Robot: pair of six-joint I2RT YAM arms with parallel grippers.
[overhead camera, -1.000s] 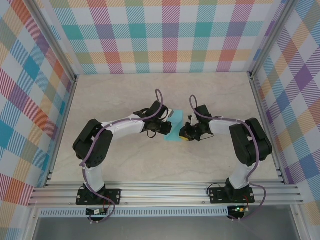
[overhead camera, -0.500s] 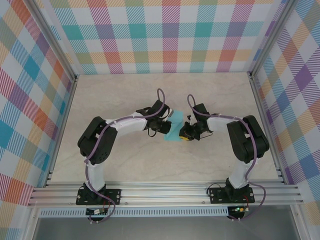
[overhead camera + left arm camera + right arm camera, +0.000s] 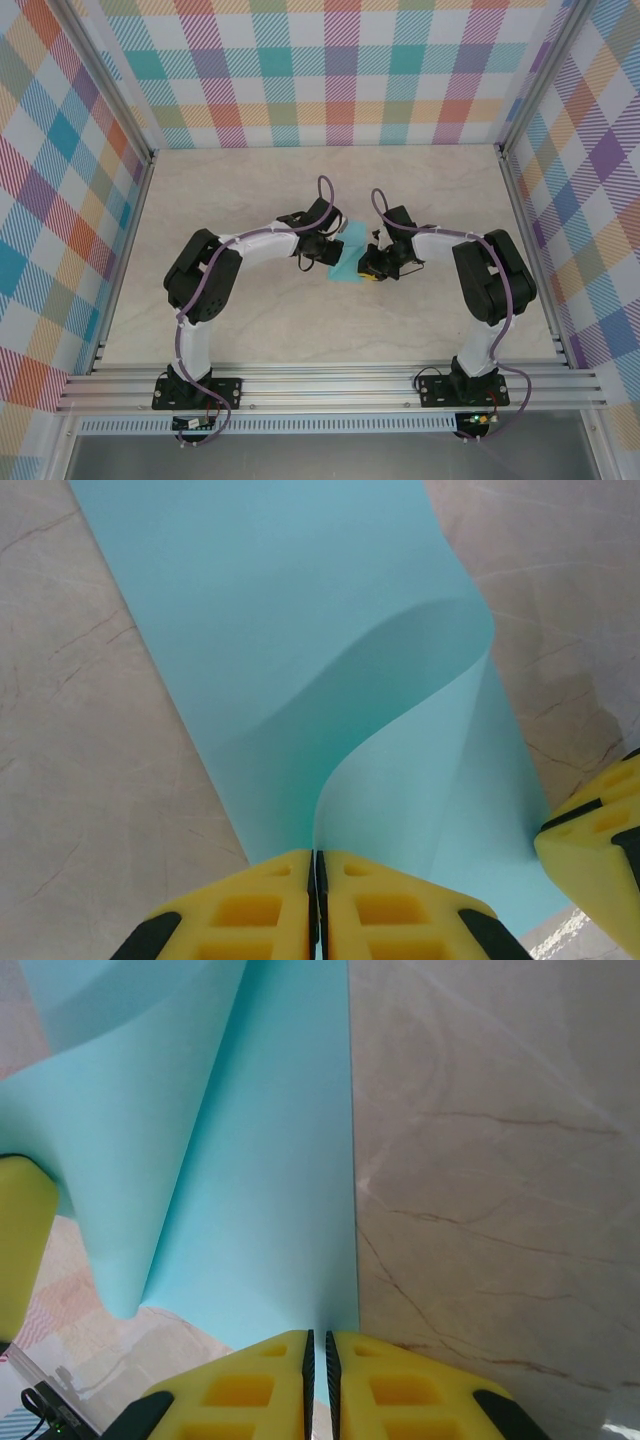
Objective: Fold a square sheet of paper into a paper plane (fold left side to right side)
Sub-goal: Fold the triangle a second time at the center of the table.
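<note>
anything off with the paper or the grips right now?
Nothing stands out. The turquoise sheet bows up in a smooth curl, uncreased and untorn, with the left gripper shut on an edge and the right gripper resting slightly open on the sheet.

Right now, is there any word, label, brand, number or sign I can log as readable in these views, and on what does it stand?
No readable text anywhere.
Thin turquoise square sheet of paper: plain, unmarked.
Yellow left gripper, shut on the sheet, and yellow right gripper, resting slightly open on it: no lettering on the faces in view.
Small circuit boards at the arm bases: too small to read.
</note>
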